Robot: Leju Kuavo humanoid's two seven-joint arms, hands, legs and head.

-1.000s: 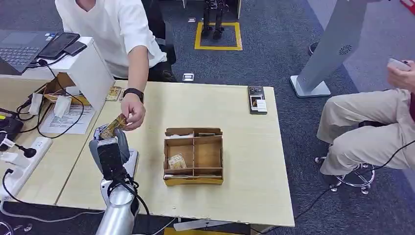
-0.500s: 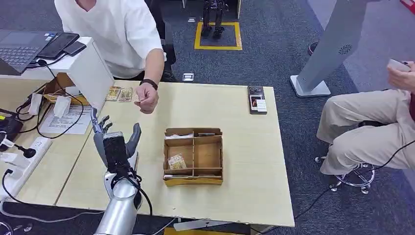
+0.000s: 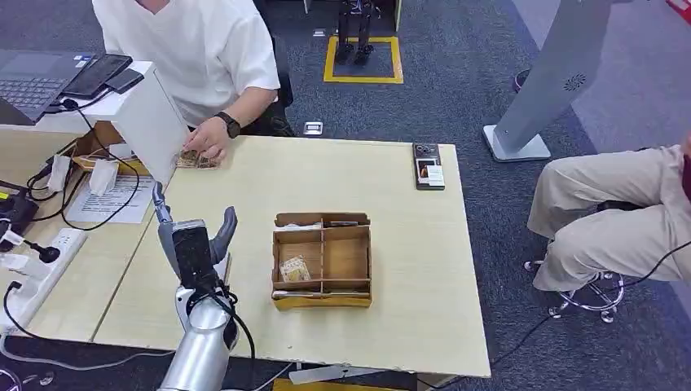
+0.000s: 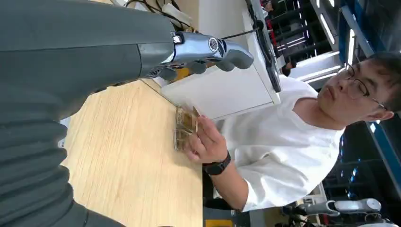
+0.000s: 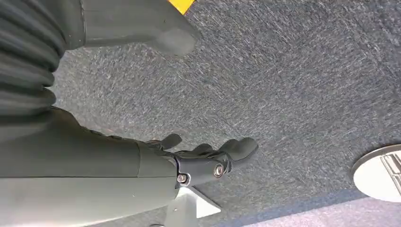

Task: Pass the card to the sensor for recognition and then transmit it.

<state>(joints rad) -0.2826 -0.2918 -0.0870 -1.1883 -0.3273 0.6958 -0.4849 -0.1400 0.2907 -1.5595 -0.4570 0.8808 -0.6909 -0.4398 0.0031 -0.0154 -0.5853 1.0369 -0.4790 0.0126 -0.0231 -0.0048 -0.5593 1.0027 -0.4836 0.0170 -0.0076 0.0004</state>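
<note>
— What stood on the worktop (image 3: pixel 391 187)?
— A divided cardboard box (image 3: pixel 323 259) mid-worktop. The left robot hand (image 3: pixel 193 241) was raised beside it, fingers spread, holding nothing.
— And the right robot hand (image 5: pixel 198 158)?
— Hanging over grey carpet, fingers loosely apart, empty.
— The cards (image 3: pixel 195 159)?
— At the far edge, under the person's hand (image 3: pixel 208 145).

a pale wooden table (image 3: pixel 391 318) carries a compartmented cardboard box (image 3: pixel 323 260) near its middle, a phone (image 3: pixel 428 165) at the far right edge, and cards (image 3: pixel 194 159) at the far left — under a person's hand (image 3: pixel 209 140).
</note>
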